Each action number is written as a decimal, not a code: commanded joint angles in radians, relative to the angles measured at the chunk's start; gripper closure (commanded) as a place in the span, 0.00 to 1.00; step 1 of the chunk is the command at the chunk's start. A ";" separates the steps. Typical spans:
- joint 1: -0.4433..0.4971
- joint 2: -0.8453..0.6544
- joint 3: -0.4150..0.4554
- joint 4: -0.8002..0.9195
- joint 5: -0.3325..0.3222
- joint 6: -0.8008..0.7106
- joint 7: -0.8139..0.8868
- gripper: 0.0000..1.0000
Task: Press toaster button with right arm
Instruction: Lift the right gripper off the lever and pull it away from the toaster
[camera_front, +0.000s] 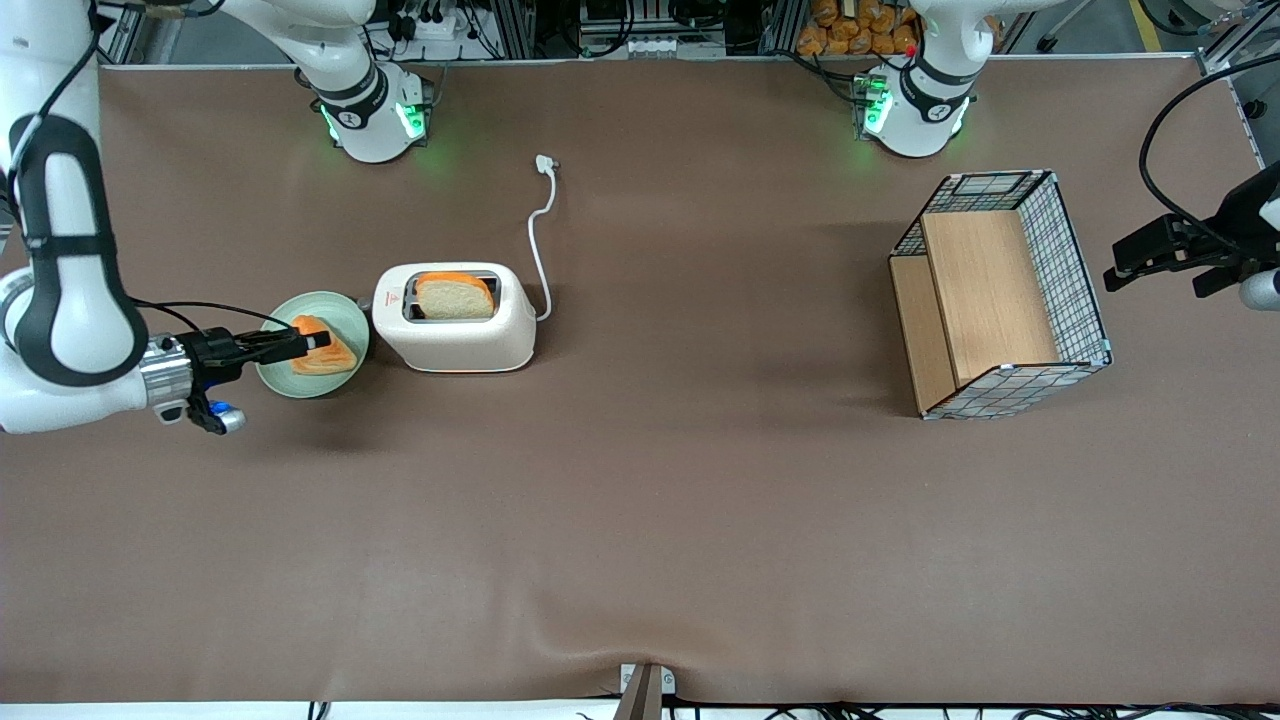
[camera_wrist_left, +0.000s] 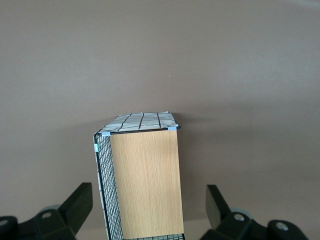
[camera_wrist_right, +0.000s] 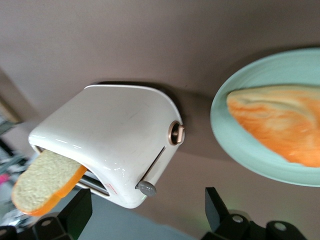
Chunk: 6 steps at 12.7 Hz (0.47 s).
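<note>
The cream-white toaster (camera_front: 455, 340) stands on the brown table with a bread slice (camera_front: 455, 297) sticking up out of one slot. Its narrow end faces the working arm. In the right wrist view that end of the toaster (camera_wrist_right: 115, 140) carries the small grey toaster button (camera_wrist_right: 147, 188) at the top of a slit, and a round dial (camera_wrist_right: 175, 133). The right arm (camera_front: 70, 330) reaches in low, its gripper (camera_front: 318, 342) hovering over a green plate (camera_front: 290, 310) a short gap from the toaster. The gripper (camera_wrist_right: 147, 212) is open and empty, the button lying between its fingers but farther out.
The green plate (camera_wrist_right: 240, 145) holds an orange-crusted piece of toast (camera_front: 325, 355) right beside the toaster. The white cord (camera_front: 540, 240) trails from the toaster away from the front camera. A wire-and-wood basket (camera_front: 1000, 300) lies on its side toward the parked arm's end.
</note>
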 joint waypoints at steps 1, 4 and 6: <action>0.061 -0.139 -0.002 -0.079 -0.107 0.101 0.009 0.00; 0.091 -0.251 0.000 -0.101 -0.309 0.227 -0.051 0.00; 0.091 -0.322 -0.002 -0.104 -0.379 0.287 -0.063 0.00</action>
